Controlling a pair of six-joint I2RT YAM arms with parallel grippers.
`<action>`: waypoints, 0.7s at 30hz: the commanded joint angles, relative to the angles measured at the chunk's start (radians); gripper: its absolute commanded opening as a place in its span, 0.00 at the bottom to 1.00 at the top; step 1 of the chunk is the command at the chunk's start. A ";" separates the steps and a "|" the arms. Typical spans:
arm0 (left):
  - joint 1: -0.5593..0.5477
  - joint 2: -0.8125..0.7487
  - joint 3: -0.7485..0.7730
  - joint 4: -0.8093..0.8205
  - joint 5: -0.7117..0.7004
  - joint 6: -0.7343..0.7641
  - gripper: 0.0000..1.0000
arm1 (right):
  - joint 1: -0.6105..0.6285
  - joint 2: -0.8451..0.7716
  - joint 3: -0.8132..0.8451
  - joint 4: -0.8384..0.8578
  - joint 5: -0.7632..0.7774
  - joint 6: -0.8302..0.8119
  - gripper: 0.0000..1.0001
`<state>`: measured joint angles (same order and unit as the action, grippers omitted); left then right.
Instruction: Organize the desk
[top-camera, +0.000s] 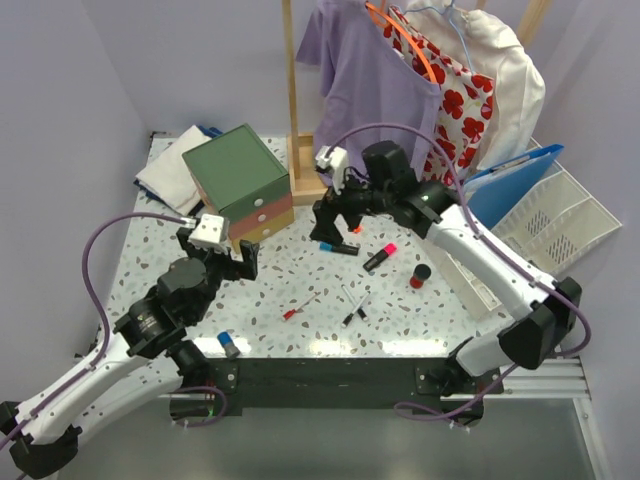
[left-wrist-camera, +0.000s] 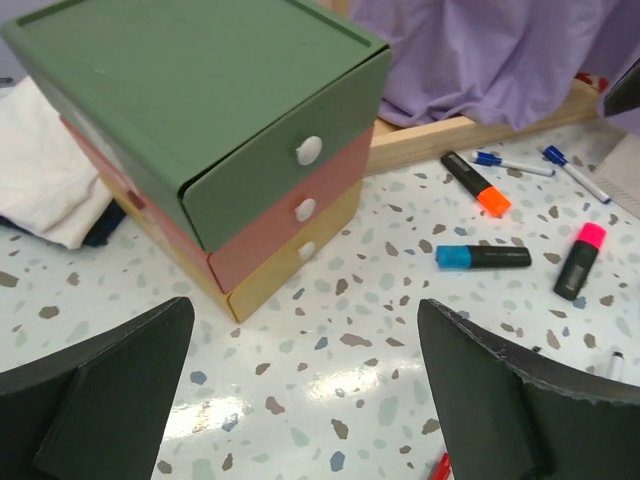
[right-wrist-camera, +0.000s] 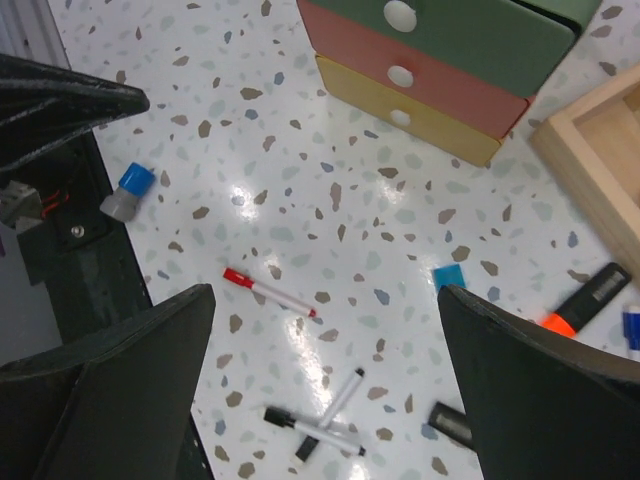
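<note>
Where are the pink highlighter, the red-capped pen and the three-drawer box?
pink highlighter (left-wrist-camera: 574, 272), left wrist view, on its black body.
red-capped pen (right-wrist-camera: 272, 294), right wrist view, middle of its white barrel.
three-drawer box (left-wrist-camera: 190, 90), left wrist view, on its green top.

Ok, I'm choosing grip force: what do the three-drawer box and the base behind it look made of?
Drawer box: likely matte plastic, given flat uniform green, pink and yellow faces and rounded edges. Base: seemingly bare pale wood, light tan with square edges.
</note>
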<state>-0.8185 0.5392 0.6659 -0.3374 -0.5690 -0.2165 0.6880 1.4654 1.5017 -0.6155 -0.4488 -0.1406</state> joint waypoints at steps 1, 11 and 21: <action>0.007 -0.025 0.009 0.007 -0.137 0.039 1.00 | 0.114 0.087 0.032 0.171 0.180 0.192 0.98; 0.005 -0.082 0.027 -0.003 -0.212 -0.173 1.00 | 0.208 0.306 0.151 0.296 0.498 0.643 0.98; 0.036 0.093 0.196 0.005 -0.178 -0.166 1.00 | 0.206 0.463 0.281 0.296 0.450 0.773 0.94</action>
<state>-0.8139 0.5457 0.7807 -0.3649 -0.7410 -0.3790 0.8936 1.8900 1.6997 -0.3656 -0.0128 0.5602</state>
